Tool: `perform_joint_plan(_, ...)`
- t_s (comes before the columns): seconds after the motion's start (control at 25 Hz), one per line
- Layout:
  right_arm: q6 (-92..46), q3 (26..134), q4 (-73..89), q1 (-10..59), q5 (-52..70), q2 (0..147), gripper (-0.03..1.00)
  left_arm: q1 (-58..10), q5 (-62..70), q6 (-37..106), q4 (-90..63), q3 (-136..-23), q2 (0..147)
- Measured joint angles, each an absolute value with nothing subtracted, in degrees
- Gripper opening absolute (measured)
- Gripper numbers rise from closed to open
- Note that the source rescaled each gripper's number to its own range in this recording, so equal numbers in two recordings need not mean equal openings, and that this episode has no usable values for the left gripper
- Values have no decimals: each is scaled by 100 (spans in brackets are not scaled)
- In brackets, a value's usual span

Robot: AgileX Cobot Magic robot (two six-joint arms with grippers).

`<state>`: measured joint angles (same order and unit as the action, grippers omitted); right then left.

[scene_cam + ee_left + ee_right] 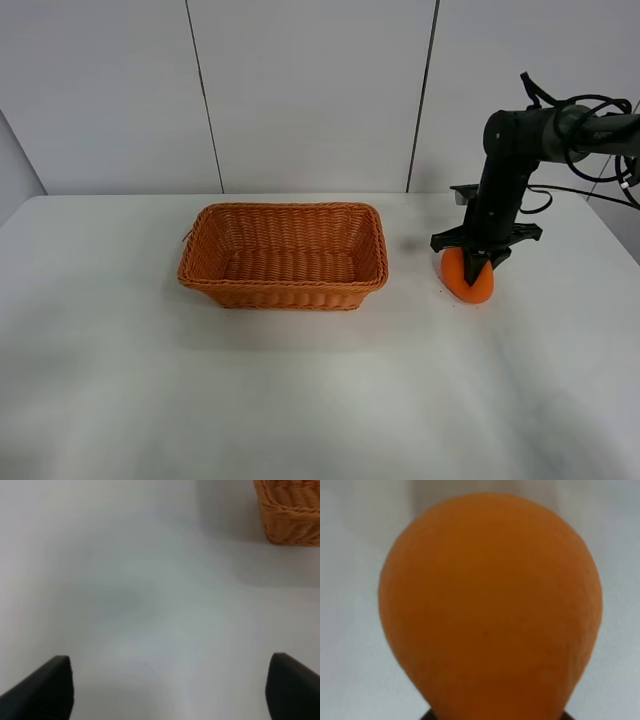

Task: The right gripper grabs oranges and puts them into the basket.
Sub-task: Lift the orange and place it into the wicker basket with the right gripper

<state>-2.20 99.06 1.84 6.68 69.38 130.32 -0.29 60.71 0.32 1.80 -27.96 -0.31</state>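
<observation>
White tabletop (300, 400) (basket (290, 293) left of orange (468, 283)) before pale panelled wall (300, 90)

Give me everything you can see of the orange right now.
The orange is a single bright, matte, dimpled fruit, pear-shaped with a narrowed end; no stem shows. It appears to rest on the white table, beside the basket and clear of it. The right end effector is down over its top and grips it.

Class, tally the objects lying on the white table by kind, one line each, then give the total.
Bright orange pear-shaped fruit: 1
Rectangular woven wicker basket: 1
Total: 2
</observation>
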Motion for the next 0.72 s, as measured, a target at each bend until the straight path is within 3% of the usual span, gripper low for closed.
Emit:
perform_joint_plan(0.52, -257, 10496, 154, 725, 6977, 11234, 1, -29, 6071, 32, 185, -2796, -31)
perform_joint_plan(0.72, -257, 10519, 153, 1299, 7001, 10958, 1, -29, 6071, 32, 185, -2796, -31)
